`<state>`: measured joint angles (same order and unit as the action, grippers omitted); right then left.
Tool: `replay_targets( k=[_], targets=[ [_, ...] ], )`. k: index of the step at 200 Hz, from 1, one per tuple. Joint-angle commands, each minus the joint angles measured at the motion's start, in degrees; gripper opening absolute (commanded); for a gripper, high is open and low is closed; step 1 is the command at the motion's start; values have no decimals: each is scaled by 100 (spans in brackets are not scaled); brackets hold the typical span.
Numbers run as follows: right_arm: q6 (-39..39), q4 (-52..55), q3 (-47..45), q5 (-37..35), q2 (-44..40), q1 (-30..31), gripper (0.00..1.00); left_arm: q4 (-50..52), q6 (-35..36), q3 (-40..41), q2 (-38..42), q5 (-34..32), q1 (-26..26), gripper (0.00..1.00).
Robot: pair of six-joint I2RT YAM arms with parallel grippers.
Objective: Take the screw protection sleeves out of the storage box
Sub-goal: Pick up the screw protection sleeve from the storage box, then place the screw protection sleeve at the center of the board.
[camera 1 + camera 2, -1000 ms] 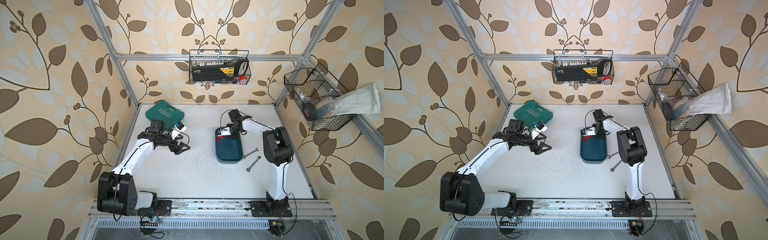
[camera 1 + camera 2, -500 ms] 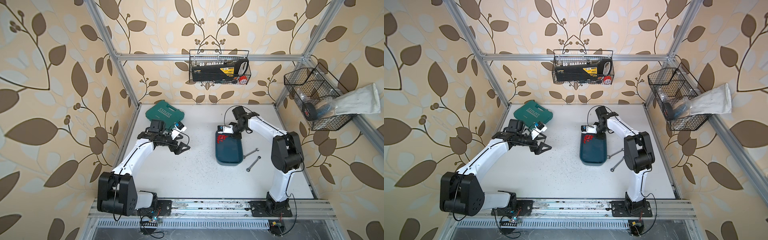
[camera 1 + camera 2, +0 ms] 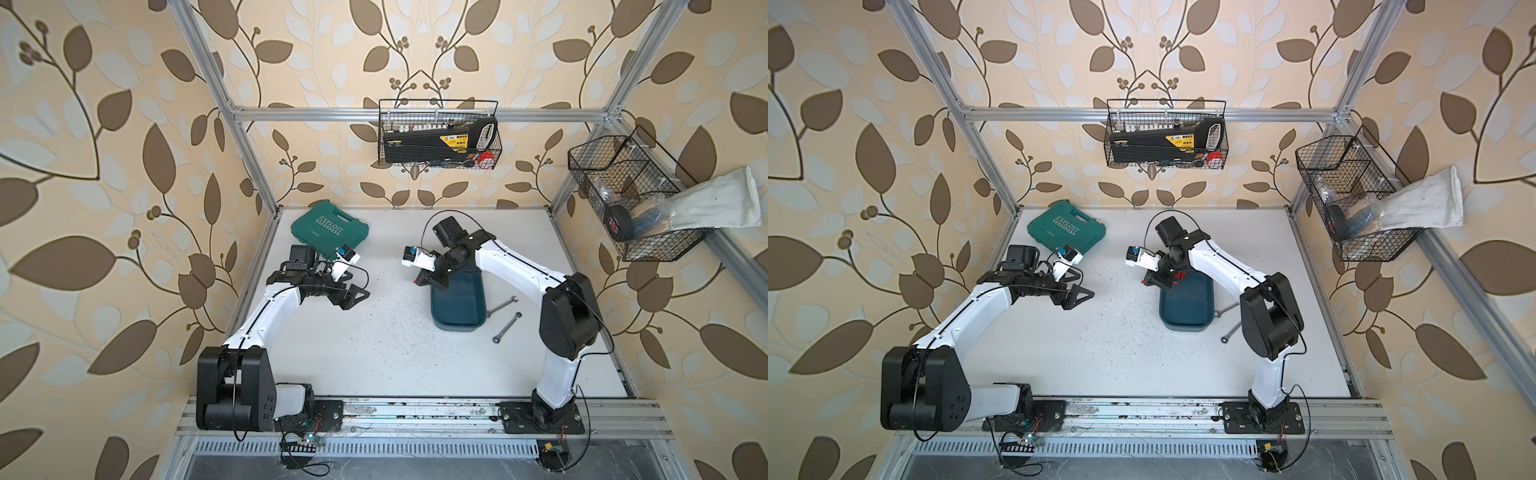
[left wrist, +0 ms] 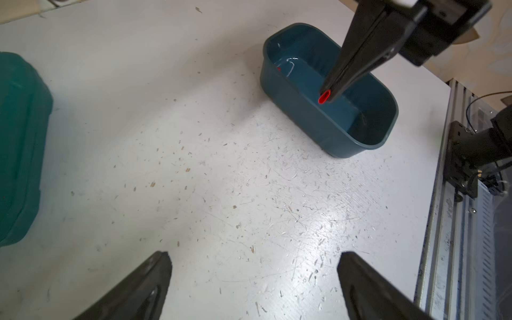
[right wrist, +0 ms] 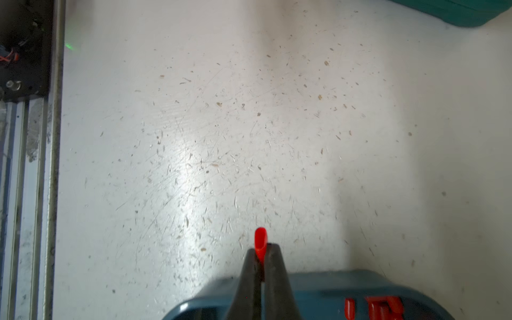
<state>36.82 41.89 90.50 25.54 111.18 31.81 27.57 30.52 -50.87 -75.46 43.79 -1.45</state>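
Screw protection sleeves, small and bright red, lie clustered at the far end of the storage box, a dark teal open tray on the white table. The rest of the tray floor is bare. One sleeve is apart from the cluster, pinched by one end in the right tool, whose fingers are clenched on it. The sleeve's free end projects beyond the fingertips. In the right wrist view it is raised above the tray's far rim, on the side toward the left arm, and shows against the bare table. Two wrenches lie on the table just beside the tray, on the side nearer the right arm's base. A green tool case sits at the far left of the table, well apart from the tray. Two black wire baskets hang on the rear and right walls; a white cloth hangs out of the right-hand one. The left tool is spread wide and grasps nothing, above the scuffed table between case and tray.
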Motion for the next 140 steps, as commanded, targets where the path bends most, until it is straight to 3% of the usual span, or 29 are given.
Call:
replay_targets(
  k=[1,33,75,109,140],
  targets=[
    [-1014,-413,324,-414,662,226,0,-3,-85,-41,157,506,270,99],
    [-1491,-485,799,-905,1453,409,3,118,-157,-124,172,288,398,99],
    [-1629,-238,1127,-655,1884,424,17,196,-422,-321,17,3,400,99],
    [-1522,74,1252,-276,1759,361,31,233,-417,-331,-12,14,400,99],
    [-1283,249,1075,211,1134,163,40,224,-442,-339,-44,174,391,99]
  ],
)
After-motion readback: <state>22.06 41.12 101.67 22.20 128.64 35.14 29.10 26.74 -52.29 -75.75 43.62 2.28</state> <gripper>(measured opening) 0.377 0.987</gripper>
